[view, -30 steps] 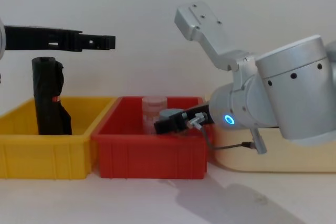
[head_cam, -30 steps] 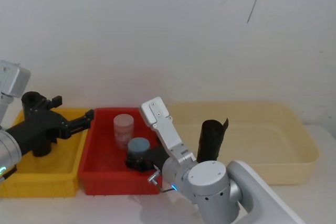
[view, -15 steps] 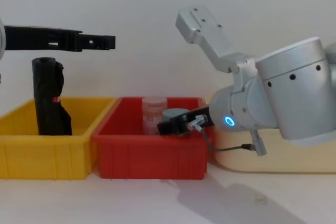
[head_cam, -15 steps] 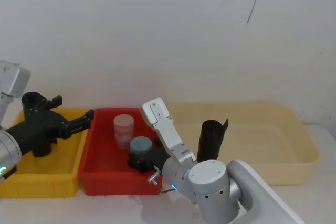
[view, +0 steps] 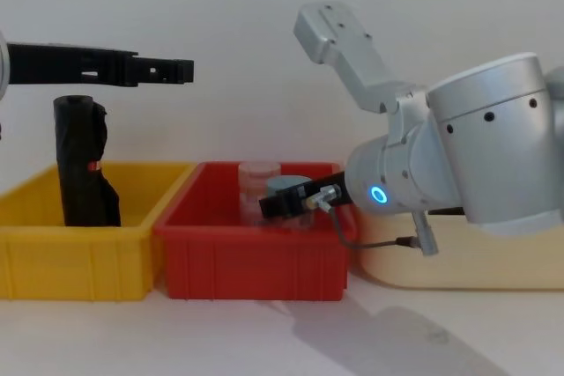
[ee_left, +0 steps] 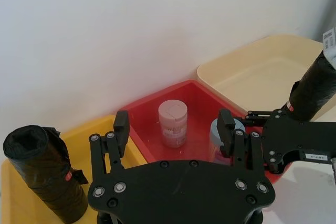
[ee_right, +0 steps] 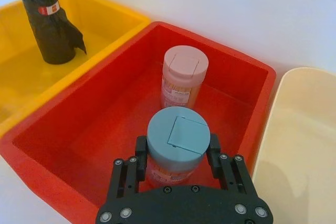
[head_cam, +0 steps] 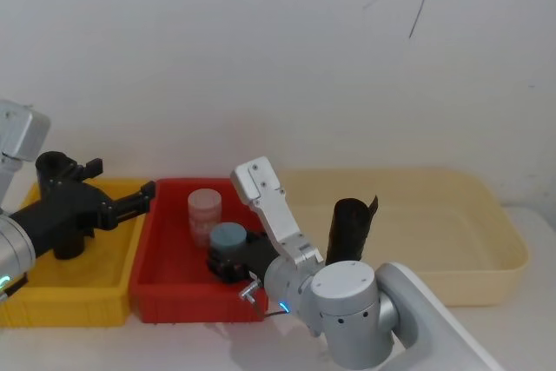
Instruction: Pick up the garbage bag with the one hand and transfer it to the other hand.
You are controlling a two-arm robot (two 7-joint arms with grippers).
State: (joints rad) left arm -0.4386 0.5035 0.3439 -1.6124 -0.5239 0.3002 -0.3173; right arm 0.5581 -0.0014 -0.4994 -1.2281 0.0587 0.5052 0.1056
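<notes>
Right hand [ee_right: 176, 156] straddles blue-lidded jar [ee_right: 177, 142] mid red bin [ee_right: 79, 114], walls apart

No readable text, brand or number.

Labels appear but cannot be read: a small red-and-white tag on the slim black roll [ee_right: 48, 9], and a printed label on the pink-lidded jar [ee_right: 181, 93], at 12 o'clock from the blue-lidded jar [ee_right: 175, 140].

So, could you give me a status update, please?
Left gripper open, above yellow bin. Right gripper astride blue-lid jar, red bin. Bag stands in beige bin, untouched.
</notes>
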